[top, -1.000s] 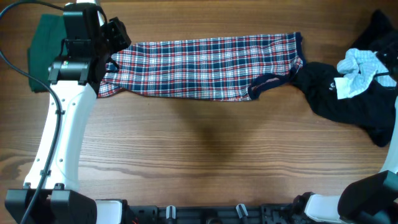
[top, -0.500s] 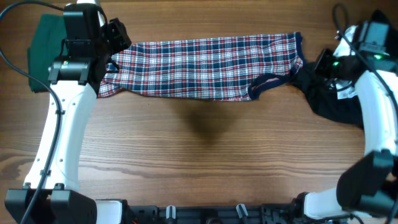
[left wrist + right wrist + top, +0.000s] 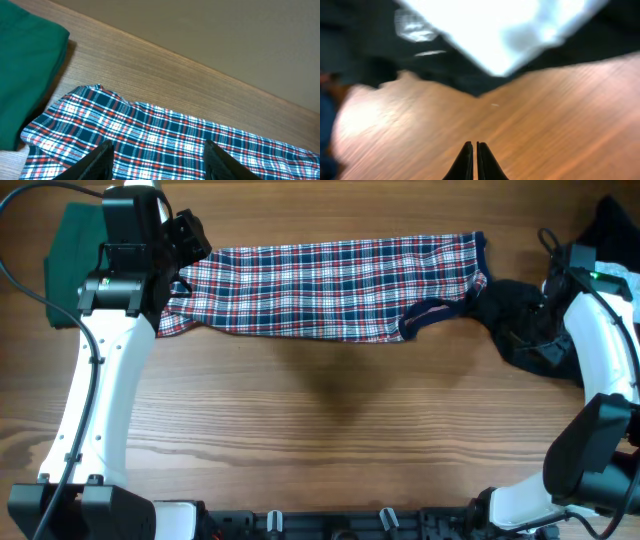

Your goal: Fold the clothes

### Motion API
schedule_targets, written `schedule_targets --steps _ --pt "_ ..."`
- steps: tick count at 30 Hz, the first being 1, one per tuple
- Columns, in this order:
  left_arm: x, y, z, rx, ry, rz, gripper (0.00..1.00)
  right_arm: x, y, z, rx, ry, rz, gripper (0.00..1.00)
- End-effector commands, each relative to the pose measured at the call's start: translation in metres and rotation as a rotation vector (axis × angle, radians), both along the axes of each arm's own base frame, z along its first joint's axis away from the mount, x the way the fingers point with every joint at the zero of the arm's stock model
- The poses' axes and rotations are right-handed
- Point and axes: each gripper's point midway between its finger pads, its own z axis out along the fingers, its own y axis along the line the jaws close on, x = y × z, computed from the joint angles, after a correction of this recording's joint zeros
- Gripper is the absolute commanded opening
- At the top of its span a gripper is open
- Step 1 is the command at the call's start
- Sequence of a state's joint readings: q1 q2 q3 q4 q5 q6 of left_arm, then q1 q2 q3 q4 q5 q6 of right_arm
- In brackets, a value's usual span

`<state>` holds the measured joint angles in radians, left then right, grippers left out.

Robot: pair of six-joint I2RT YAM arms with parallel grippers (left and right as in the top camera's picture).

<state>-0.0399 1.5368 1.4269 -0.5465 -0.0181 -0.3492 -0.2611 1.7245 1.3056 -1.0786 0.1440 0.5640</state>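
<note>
The plaid dress point(image 3: 330, 285) lies stretched flat across the far half of the table. My left gripper point(image 3: 160, 162) hangs over its left end. The jaws are open, with plaid cloth point(image 3: 165, 140) beneath them and nothing pinched. A dark-green garment point(image 3: 70, 265) lies folded at the far left, also visible in the left wrist view point(image 3: 25, 65). A black garment point(image 3: 520, 325) is heaped at the dress's right end. My right arm point(image 3: 590, 330) reaches over that heap. The right gripper point(image 3: 474, 160) is shut and empty above bare wood, in a blurred view, with black cloth point(image 3: 370, 55) ahead.
A white crumpled cloth point(image 3: 622, 278) lies on the black heap at the far right and appears bright in the right wrist view point(image 3: 510, 30). The wooden table point(image 3: 330, 430) stretches in front of the dress. More black cloth point(image 3: 612, 225) sits in the far right corner.
My right arm has swung in from the right edge over the black heap, and its jaws have shut. The left arm and the dress have not moved.
</note>
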Motion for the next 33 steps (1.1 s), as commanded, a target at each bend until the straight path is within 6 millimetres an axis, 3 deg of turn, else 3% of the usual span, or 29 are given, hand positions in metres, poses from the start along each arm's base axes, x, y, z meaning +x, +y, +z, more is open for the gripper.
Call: schedule_targets --steps 1,6,9,12,16,21,27,30,33 --pt "-0.001 0.004 0.011 0.006 -0.026 0.011 0.58 -0.016 -0.031 0.004 -0.146 0.033 -0.167 0.04" --pt "-0.001 0.004 0.011 0.006 -0.026 0.011 0.58 -0.013 -0.052 0.006 -0.171 -0.011 -0.226 0.04" --pt "-0.001 0.004 0.011 0.006 -0.026 0.011 0.57 0.005 -0.072 0.008 -0.165 -0.103 -0.208 0.04" --pt "-0.001 0.004 0.011 0.006 -0.026 0.011 0.58 0.013 -0.078 0.005 -0.152 -0.138 -0.202 0.04" --pt "-0.003 0.004 0.008 0.007 -0.011 0.011 0.58 0.021 -0.089 -0.011 -0.153 -0.143 -0.22 0.04" --pt "-0.004 0.004 0.007 0.007 -0.007 0.011 0.58 0.029 -0.096 -0.047 -0.139 -0.107 -0.222 0.04" --pt "-0.002 0.004 0.009 0.007 -0.016 0.012 0.58 0.057 -0.102 -0.085 -0.125 -0.148 -0.165 0.04" --pt "-0.002 0.004 0.009 0.007 -0.017 0.012 0.58 0.074 -0.11 -0.087 -0.149 -0.211 -0.148 0.04" --pt "-0.002 0.004 0.009 0.006 -0.016 0.011 0.58 0.099 -0.122 -0.076 -0.197 -0.32 -0.125 0.04"
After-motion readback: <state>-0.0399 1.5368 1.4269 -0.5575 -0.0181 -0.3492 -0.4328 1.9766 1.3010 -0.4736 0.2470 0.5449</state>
